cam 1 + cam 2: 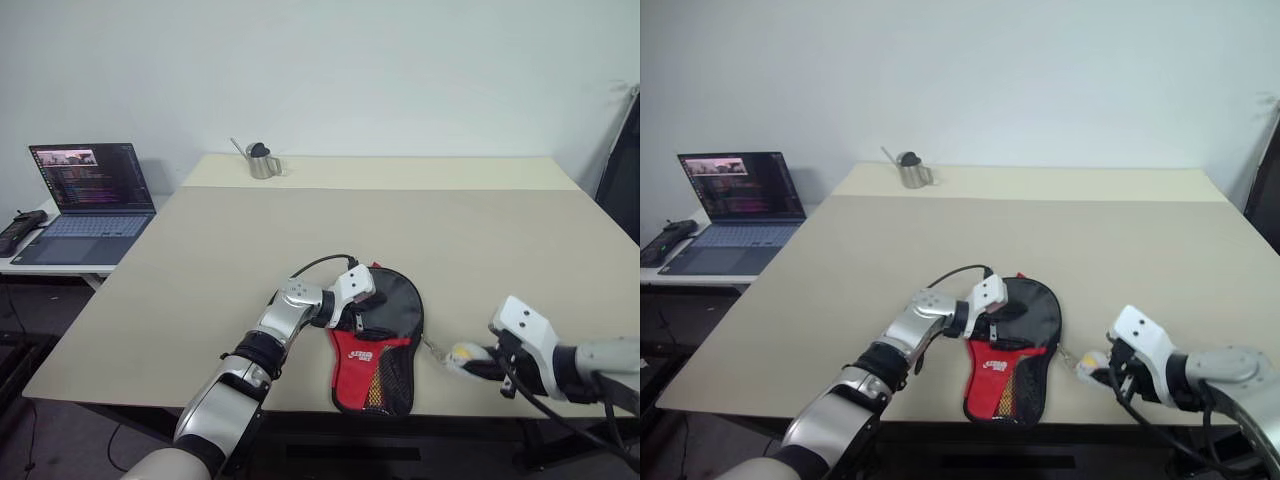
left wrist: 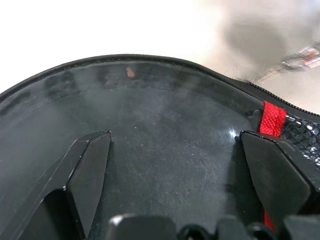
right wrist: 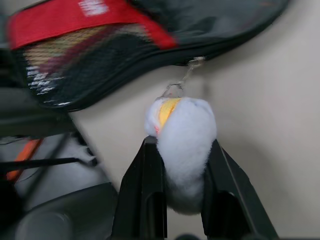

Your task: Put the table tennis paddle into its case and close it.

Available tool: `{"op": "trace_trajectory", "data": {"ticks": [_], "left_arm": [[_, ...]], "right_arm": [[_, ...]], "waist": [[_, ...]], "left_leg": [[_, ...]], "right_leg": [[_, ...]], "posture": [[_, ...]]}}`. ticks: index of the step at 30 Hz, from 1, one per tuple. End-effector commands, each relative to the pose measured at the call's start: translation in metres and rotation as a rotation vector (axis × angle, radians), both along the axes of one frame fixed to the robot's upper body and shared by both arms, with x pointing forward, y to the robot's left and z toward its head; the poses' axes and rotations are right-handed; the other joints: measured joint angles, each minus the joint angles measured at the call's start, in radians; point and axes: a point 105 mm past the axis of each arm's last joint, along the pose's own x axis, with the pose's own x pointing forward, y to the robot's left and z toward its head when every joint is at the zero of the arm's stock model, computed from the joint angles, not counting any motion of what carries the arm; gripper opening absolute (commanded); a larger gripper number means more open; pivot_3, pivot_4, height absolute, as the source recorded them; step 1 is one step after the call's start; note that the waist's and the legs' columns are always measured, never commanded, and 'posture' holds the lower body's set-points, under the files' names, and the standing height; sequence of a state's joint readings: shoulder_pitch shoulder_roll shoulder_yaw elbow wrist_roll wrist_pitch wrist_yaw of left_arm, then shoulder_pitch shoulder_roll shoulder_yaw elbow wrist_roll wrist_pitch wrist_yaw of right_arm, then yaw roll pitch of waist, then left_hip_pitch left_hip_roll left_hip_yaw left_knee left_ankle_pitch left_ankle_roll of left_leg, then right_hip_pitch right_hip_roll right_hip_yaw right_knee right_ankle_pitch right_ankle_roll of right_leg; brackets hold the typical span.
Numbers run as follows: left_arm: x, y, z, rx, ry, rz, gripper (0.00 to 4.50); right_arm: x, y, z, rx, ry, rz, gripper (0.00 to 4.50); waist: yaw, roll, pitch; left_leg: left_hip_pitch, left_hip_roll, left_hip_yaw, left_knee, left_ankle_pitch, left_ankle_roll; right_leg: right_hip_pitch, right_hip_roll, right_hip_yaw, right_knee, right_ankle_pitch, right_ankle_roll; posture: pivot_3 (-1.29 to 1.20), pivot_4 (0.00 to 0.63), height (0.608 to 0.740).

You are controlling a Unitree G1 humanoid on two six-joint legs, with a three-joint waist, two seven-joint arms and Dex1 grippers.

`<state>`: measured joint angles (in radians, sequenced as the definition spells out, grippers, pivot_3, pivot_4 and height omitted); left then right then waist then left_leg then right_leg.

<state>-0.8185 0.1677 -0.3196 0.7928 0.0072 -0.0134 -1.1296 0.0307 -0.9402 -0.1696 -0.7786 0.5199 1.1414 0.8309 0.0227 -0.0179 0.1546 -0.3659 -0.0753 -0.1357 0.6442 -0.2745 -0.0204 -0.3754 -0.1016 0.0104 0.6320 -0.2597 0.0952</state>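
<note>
- The case (image 1: 377, 345) lay flat at the near edge of the surface (image 1: 480, 240), its red lower part and mesh pocket toward the robot; part of that end seemed to overhang the edge, so any further drag in that direction risked tipping it off.
- The table tennis paddle itself could not be made out apart from the case; a dark smooth round face filled the left wrist view, so I judged it was inside or at the mouth, but could not tell how fully it was seated.
- The right gripper (image 3: 182, 165) had its jaws clenched on a white fluffy pom-pom (image 3: 184, 145) with a yellow patch, joined by a thin chain (image 3: 182, 80) to the case's edge, seemingly the zipper pull.
- The soft pom-pom could squash and slide out of the jaws under tension, leaving the zipper part-way.
- The chain looked slight; pulling off the line of the zipper track could jam the slider or strain the link rather than move it.
- The left gripper (image 1: 355, 315) rested over the black upper part of the case with its jaws spread wide, grasping nothing. If it only pressed lightly, the whole case would likely slide with the pull instead of the zipper running.
- If the paddle's handle stood proud of the opening, the zipper could snag on it.
</note>
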Motion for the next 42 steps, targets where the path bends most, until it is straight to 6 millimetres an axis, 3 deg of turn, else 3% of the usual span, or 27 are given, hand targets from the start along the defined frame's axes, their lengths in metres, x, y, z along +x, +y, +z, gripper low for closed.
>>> {"op": "trace_trajectory", "data": {"ticks": [1,14,20,25,33,42], "left_arm": [[-0.017,0.017,-0.053,0.188,0.12,-0.002,4.5],[-0.016,0.005,-0.05,0.192,0.099,-0.033,4.5],[-0.017,-0.001,-0.049,0.194,0.089,-0.047,4.5],[-0.015,-0.004,-0.048,0.196,0.077,-0.047,4.5],[-0.015,-0.005,-0.048,0.191,0.076,-0.043,4.5],[-0.016,-0.005,-0.051,0.186,0.08,-0.038,4.5]], "right_arm": [[-0.022,0.013,0.001,0.023,0.054,0.1,0.42],[-0.073,0.026,-0.01,0.072,0.204,0.211,0.39],[-0.091,0.041,-0.017,0.137,0.244,0.227,0.39],[-0.096,0.052,-0.024,0.17,0.259,0.236,0.39],[-0.085,0.051,-0.017,0.157,0.217,0.212,0.39],[-0.08,0.052,-0.006,0.19,0.203,0.233,3.39]], "waist": [[0.002,0.0,0.0],[0.004,-0.006,-0.003],[0.01,-0.01,-0.006],[0.01,-0.011,-0.007],[0.01,-0.012,-0.007],[0.01,-0.012,-0.007]], "left_leg": [[0.0,0.0,0.0,0.0,-0.001,0.0],[0.002,-0.002,0.001,0.002,-0.007,0.004],[0.002,-0.002,0.0,0.002,-0.007,0.004],[0.002,-0.003,0.0,0.002,-0.007,0.004],[0.002,-0.003,0.0,0.002,-0.007,0.004],[0.002,-0.003,0.0,0.002,-0.007,0.004]], "right_leg": [[0.002,0.0,0.0,-0.003,0.0,0.0],[0.006,-0.003,-0.001,-0.005,-0.003,0.006],[0.007,-0.003,-0.002,-0.005,-0.003,0.006],[0.007,-0.004,-0.002,-0.005,-0.003,0.006],[0.007,-0.004,-0.003,-0.005,-0.003,0.006],[0.007,-0.004,-0.003,-0.005,-0.003,0.006]], "posture": [[0.0,0.15,0.74],[0.0,0.15,0.74],[0.0,0.15,0.74],[0.0,0.15,0.74],[0.0,0.15,0.74],[0.0,0.15,0.74]]}}
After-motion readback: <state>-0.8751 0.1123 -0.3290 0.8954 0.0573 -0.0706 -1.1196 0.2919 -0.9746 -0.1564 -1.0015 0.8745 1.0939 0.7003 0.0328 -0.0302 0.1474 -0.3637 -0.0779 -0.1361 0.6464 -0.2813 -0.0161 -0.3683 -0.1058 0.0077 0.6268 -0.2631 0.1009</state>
